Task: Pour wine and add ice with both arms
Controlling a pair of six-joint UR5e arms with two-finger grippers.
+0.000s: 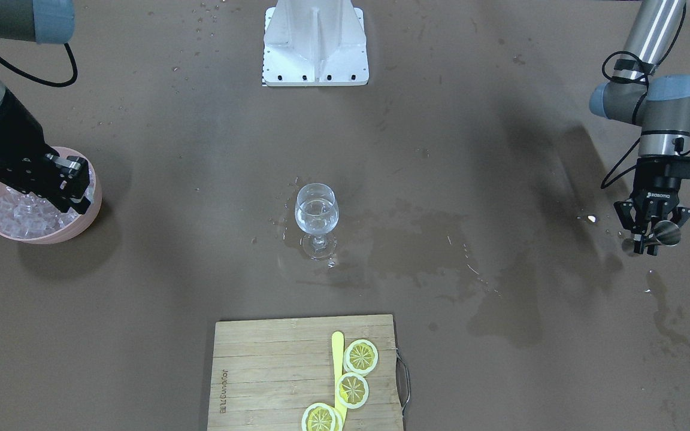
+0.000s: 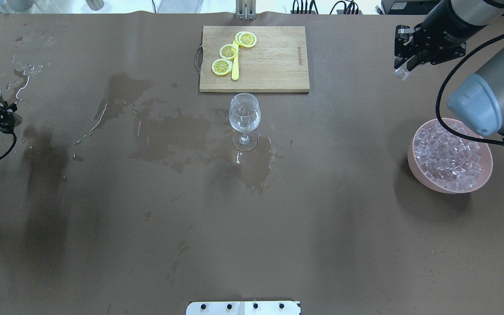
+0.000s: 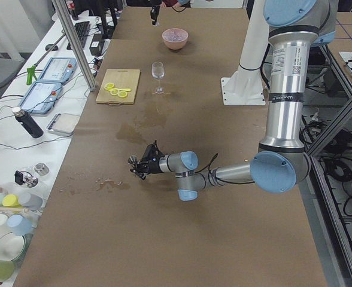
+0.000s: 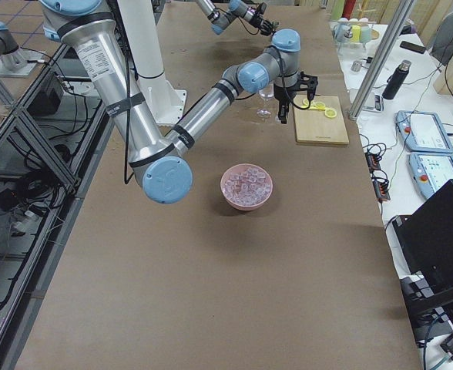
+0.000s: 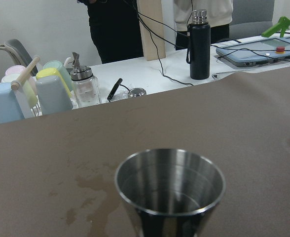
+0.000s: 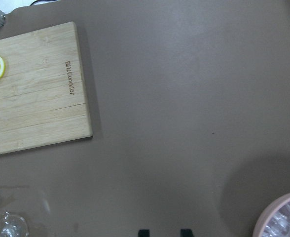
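Judging the small clear ice cubes point(image 2: 446, 157) in the round pink bowl point(image 2: 422, 180) slippery, we would pinch flat faces; right hand point(image 2: 404, 69) seemingly pinches one ice cube point(image 2: 401, 74); left hand point(image 1: 649, 242) clamps a steel measuring cup point(image 1: 668, 233); clear wine point(image 1: 316, 220) fills the stemmed glass point(image 1: 319, 246) mid-desk.

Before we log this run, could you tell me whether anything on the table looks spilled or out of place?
Yes: dark wet patches of spilled liquid spread over the table from the wine glass toward the left hand, which holds a steel jigger, with droplets glinting there.
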